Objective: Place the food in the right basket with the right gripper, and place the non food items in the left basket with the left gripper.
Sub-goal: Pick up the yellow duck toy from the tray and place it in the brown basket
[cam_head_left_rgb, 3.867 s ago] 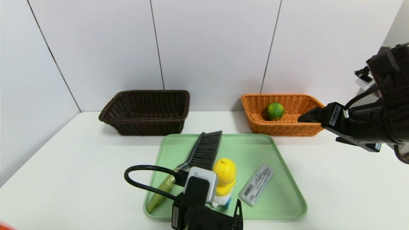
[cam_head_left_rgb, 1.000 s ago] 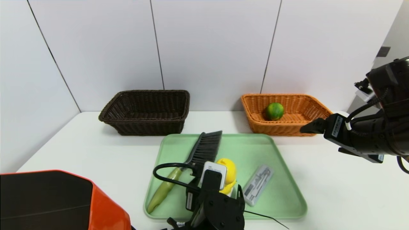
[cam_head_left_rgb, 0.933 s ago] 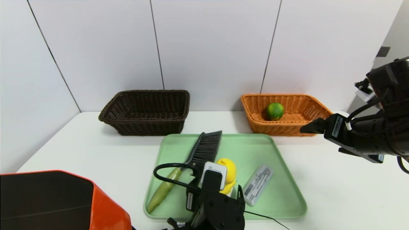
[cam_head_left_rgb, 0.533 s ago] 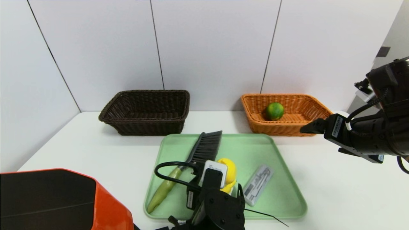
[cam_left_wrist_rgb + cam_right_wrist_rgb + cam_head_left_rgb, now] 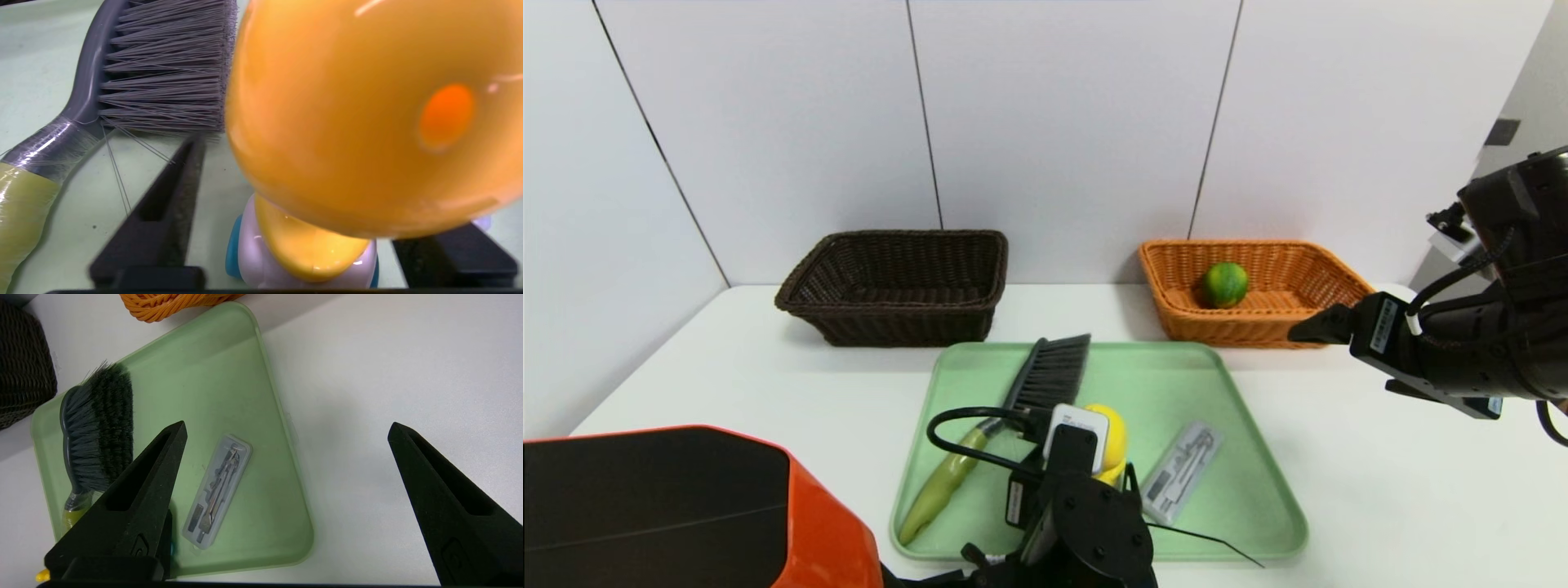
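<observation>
The lime (image 5: 1224, 283) lies inside the orange-tan right basket (image 5: 1258, 243). The dark brown left basket (image 5: 898, 327) stands at the back left. On the green tray (image 5: 1160, 376) stand the yellow toy (image 5: 1112, 441) with its white-blue base, the grey brush (image 5: 1049, 380) with a green handle, and the flat grey case (image 5: 1181, 472). My left gripper (image 5: 1123, 490) is low over the tray. In the left wrist view the left gripper (image 5: 310, 196) is open with a finger on either side of the toy (image 5: 351, 122), a gap showing beside the base. My right gripper (image 5: 1311, 327) hovers open and empty by the orange basket.
An orange and black cover (image 5: 670, 506) of the robot fills the lower left of the head view. In the right wrist view the right gripper (image 5: 287, 425) hangs above the tray's edge (image 5: 278, 412), with the case (image 5: 216, 490) and brush (image 5: 98, 428) below. Bare white table lies to the right.
My left gripper has edged forward around the yellow toy and its fingers have come closer together. The right arm, still by the orange basket, has barely moved and now holds still.
</observation>
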